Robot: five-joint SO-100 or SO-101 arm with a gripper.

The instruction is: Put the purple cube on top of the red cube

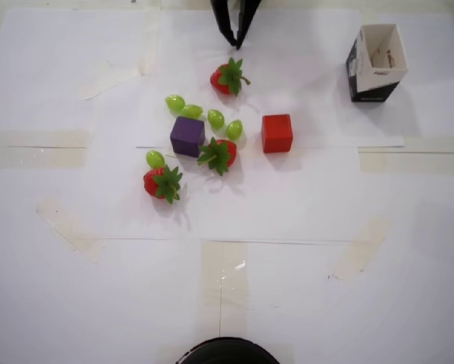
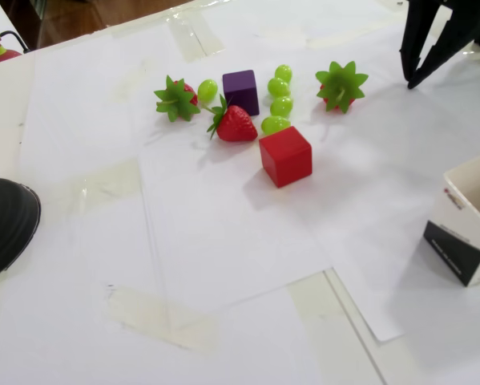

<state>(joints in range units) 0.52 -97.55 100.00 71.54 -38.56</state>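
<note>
Overhead view shows the task not yet begun: the purple cube (image 1: 187,136) sits on the desk (image 1: 287,288), untouched, and the red cube (image 1: 277,133) stands apart to its right with nothing on top. Between them lie a strawberry (image 1: 219,154) and some green grapes (image 1: 225,124); the strawberry's leaves touch or nearly touch the purple cube's right side. Everything is left to do: reach, grasp, lift, carry over the strawberry, and set down squarely.

At the top edge of that view the claw (image 1: 235,39) hangs with its dark fingers converging to a point, tips nearly together and holding nothing. From the fixed view the claw (image 2: 412,82) is at the upper right, its tips likewise close, a narrow gap at most.

The purple cube (image 2: 240,91) lies well apart from the claw, below and to the left overhead, with another strawberry (image 1: 228,77) roughly between them. Crowding fruit may make the grasp awkward, I judge.
</note>
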